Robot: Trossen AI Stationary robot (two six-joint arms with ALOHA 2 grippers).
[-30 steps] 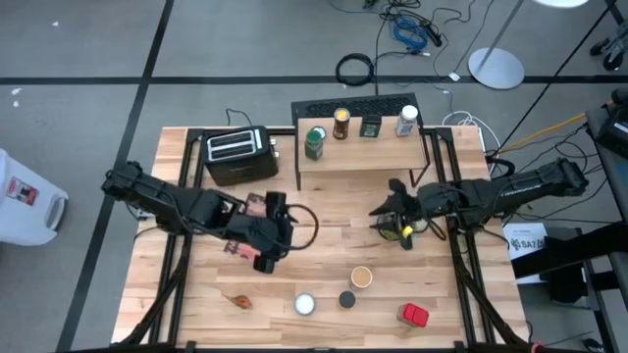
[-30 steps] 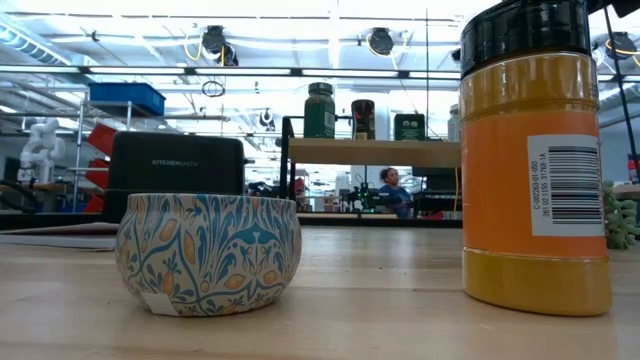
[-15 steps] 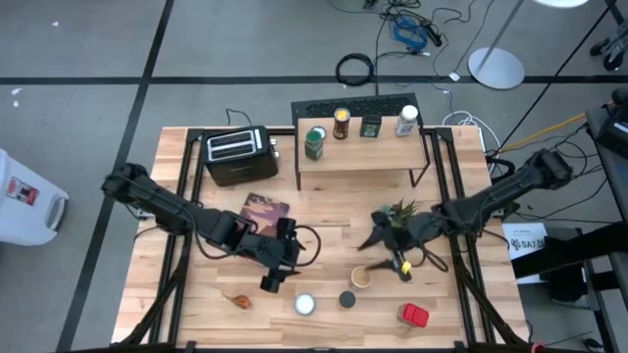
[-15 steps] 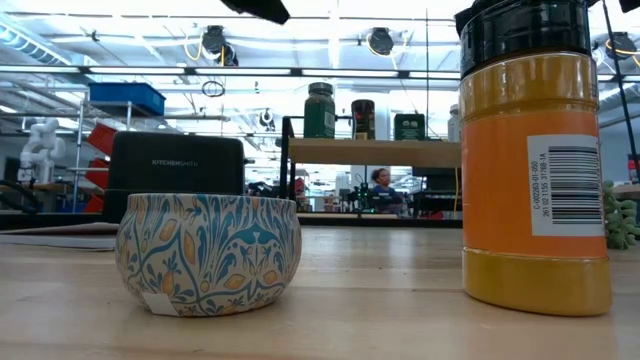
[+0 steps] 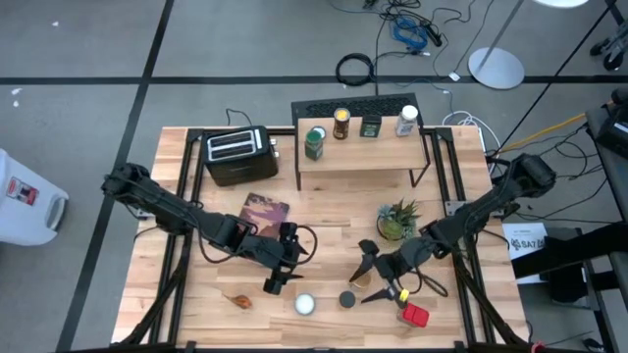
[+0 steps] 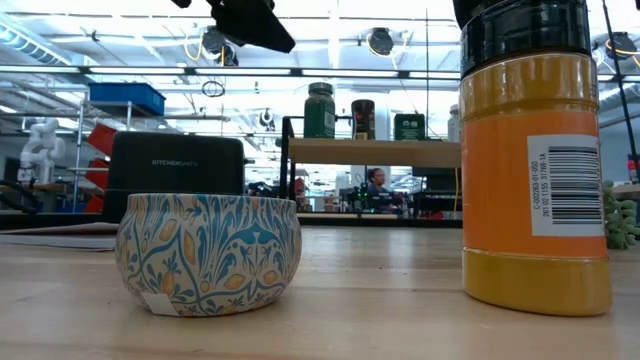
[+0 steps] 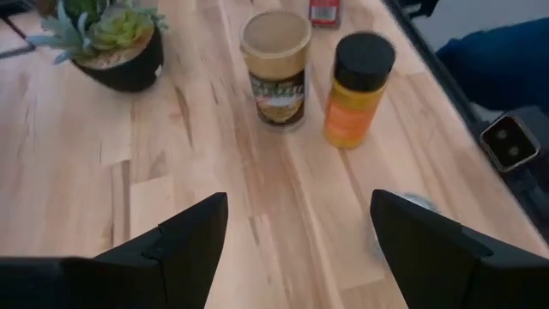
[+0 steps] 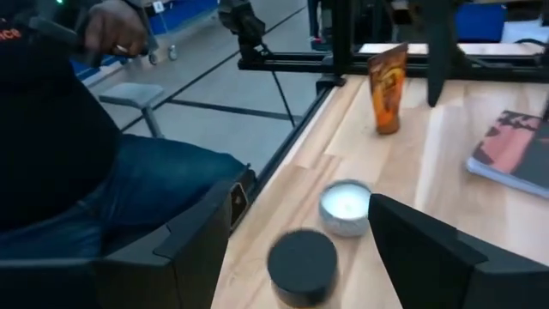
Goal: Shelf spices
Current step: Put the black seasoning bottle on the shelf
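Item: black-lidded orange spice jar (image 5: 346, 299), upright on the wooden table's (image 5: 324, 211) near edge, off the wood-topped shelf (image 5: 361, 153). Right gripper (image 5: 378, 280), fingers spread and empty, hangs just beside it, likely nearer than the left gripper (image 5: 280, 276), also spread, empty.

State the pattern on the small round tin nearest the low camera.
Blue, teal and gold floral pattern on the tin; the low view shows it best.
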